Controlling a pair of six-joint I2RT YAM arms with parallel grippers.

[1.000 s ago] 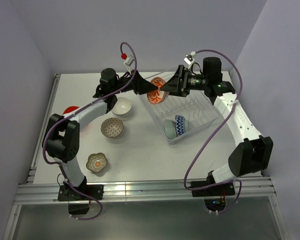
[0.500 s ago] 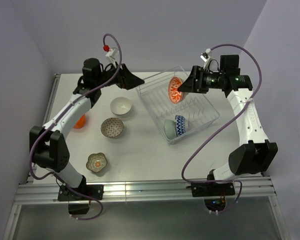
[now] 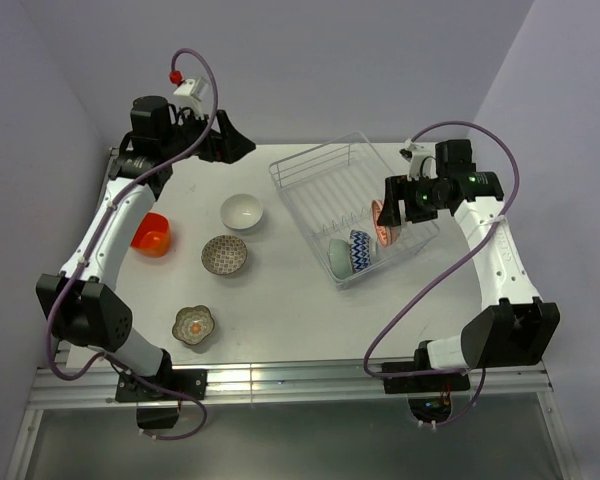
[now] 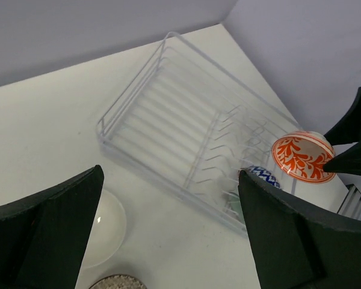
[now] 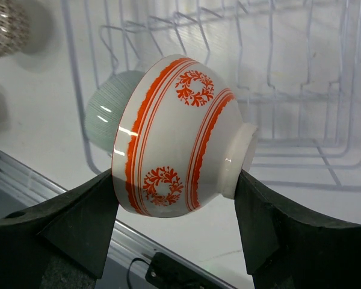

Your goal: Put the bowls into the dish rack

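Seven bowls show, all small, round and glossy. Four sit on the matte white desk (image 3: 280,300) in its left half: a plain red bowl (image 3: 151,235) nearest the left edge, a plain white bowl (image 3: 242,211), a grey bowl (image 3: 224,254) with a fine print, and a scalloped flower bowl (image 3: 193,325) toward the near edge. The rack (image 3: 315,185), a clear rectangular basket of thin wire-like ribs with rows of prongs, lies slantwise toward the far right corner. At its near end a finely ribbed teal bowl (image 3: 338,260) and a blue bowl (image 3: 361,246) with a zigzag print stand on edge, touching. Just to their right, the right gripper (image 3: 392,212) pinches the orange-print bowl (image 3: 383,222) on its side, one black finger at the rim and the other at the foot ring. The wrist view shows white glaze with orange bands and wreaths, held over the rack's wires. The left gripper (image 3: 235,145) hangs spread and empty at the far edge, toward the left corner. Half a second ago the right gripper held the bowl over the rack's far half; it has since moved toward the near end. The left arm has drawn back from the rack toward the far left corner, uncovering the red bowl.
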